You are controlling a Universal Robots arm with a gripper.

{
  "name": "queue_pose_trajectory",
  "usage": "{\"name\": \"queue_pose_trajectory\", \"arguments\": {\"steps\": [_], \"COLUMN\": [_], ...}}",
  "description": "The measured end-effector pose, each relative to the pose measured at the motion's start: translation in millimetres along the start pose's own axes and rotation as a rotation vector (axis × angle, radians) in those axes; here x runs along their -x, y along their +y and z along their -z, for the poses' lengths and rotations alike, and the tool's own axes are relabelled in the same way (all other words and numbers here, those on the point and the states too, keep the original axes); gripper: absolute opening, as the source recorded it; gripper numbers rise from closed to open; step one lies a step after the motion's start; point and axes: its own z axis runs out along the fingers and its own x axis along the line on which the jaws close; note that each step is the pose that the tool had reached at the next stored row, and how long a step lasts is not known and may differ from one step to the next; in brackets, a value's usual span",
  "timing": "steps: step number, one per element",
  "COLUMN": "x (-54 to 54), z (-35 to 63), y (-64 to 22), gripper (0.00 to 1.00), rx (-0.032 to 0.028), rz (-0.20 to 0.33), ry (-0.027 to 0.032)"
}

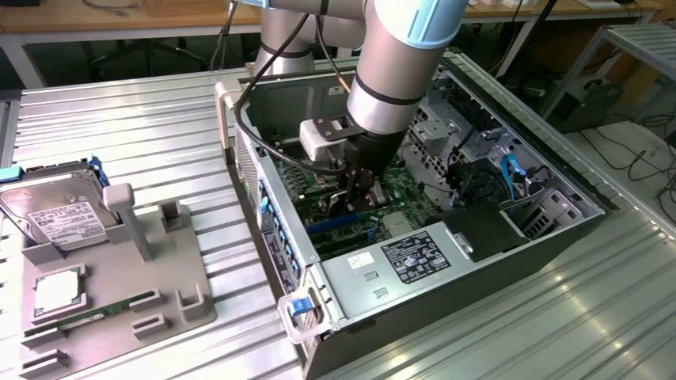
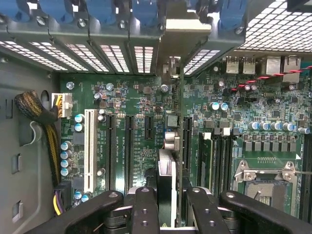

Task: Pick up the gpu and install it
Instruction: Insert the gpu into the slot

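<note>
I'm pinching the gpu [image 2: 166,170] edge-on w/ my gripper [image 2: 165,204]: thin dark card, silver bracket [image 2: 181,36] at far end, standing over the mobo [image 2: 136,112] slots.

A ribbed metal table [image 1: 591,317] gleams in bright light. Behind it runs a wooden bench [image 1: 116,17], dark beneath, with cables [image 1: 644,162] on the floor at the exterior view's right.
</note>
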Motion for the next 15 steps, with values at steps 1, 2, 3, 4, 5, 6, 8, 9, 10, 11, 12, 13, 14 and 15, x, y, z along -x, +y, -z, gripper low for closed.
{"name": "queue_pose_trajectory", "arguments": {"steps": [1,2,3,4,5,6,8,9,10,11,12,13,14,15], "x": [0.0,0.0,-0.1,-0.1,0.0,0.0,0.0,0.0,0.0,0.0,0.0,0.0,0.0,0.0], "z": [-0.7,-1.0,-1.1,-1.3,-1.7,-2.0,-2.4,-2.6,-2.7,-2.7,-2.7,-2.8,-2.8,-3.0], "y": [0.0,0.1,0.3,0.5,1.2,1.6,1.8,1.8,1.9,1.9,1.9,1.9,1.9,1.9], "gripper": [0.28,0.28,0.28,0.28,0.28,0.28,0.28,0.28,0.28,0.28,0.28,0.28,0.28,0.28], "rx": [-0.0001,0.0,0.0001,0.0002,0.0001,0.0,0.0001,0.0001,0.0001,0.0001,0.0,0.0,0.0,0.0005], "rz": [0.0,0.0,0.0,0.0,0.0,0.0,0.0,0.0,0.0,0.0,0.0,0.0,0.0,0.0], "ry": [-0.0003,0.0001,0.0003,0.0003,0.0001,0.0,0.0002,0.0001,0.0001,0.0,-0.0001,-0.0001,-0.0001,-0.0002]}}
